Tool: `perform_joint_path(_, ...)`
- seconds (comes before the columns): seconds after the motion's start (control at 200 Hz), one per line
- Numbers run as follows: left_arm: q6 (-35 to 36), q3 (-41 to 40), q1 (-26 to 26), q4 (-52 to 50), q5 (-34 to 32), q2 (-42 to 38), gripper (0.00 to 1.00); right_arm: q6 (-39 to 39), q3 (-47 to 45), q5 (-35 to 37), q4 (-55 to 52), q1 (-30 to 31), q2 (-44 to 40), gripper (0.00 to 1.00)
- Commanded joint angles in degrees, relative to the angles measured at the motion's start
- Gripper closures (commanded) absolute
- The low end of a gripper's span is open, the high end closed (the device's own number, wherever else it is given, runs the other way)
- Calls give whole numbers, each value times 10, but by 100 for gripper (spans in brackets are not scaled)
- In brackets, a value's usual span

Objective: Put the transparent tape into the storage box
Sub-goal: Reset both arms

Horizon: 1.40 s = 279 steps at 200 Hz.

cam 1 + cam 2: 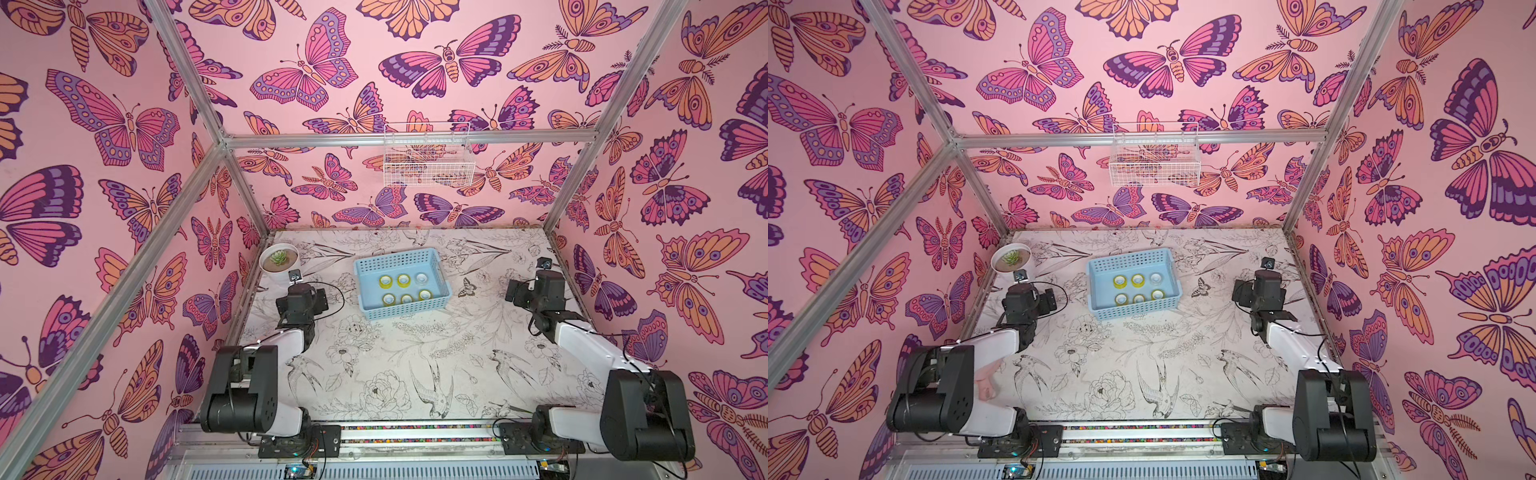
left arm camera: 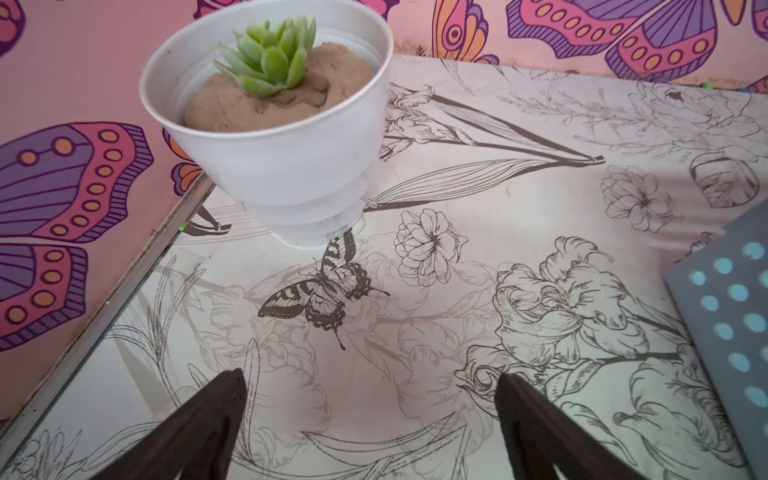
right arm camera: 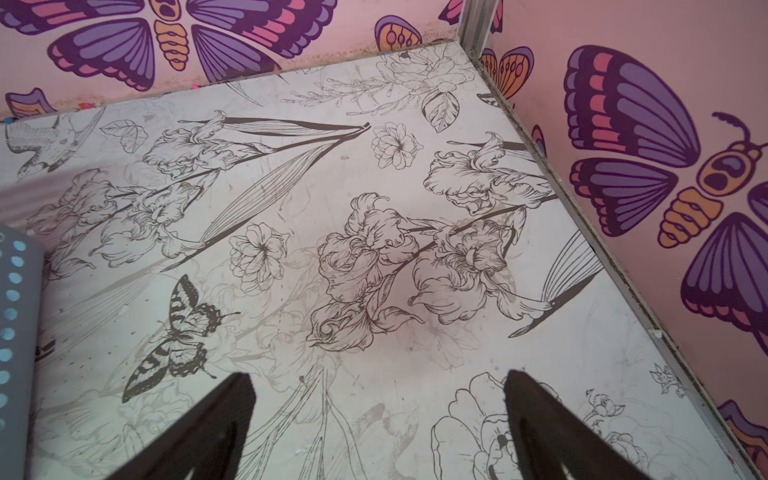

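Blue storage box (image 1: 409, 309) holds transparent tape (image 1: 403, 280), seen only from above.

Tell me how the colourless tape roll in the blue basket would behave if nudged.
The colourless tape roll lies flat, hole up, so it would probably slide, not roll. Small and hollow, it is likely light.

Light blue storage box (image 1: 376, 272) — yellow-tinted tape rolls (image 1: 403, 280)

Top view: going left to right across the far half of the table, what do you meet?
White plant pot, storage box holding the transparent tape, printed butterfly, right arm.
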Motion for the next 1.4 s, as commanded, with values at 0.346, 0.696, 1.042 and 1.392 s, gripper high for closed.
perform_joint_path(0.346,7,-72,3,192,-2,24,0,-30,-98,10,224,-50,45,1)
perform_joint_path(0.696,7,-82,3,222,0,34,0,-56,-152,-44,398,-53,110,1)
perform_joint_path(1.042,7,-81,3,222,0,35,0,-79,-148,-91,400,-52,120,1)
perform_joint_path(1.392,8,-81,3,222,0,35,0,-79,-148,-93,400,-52,120,1)
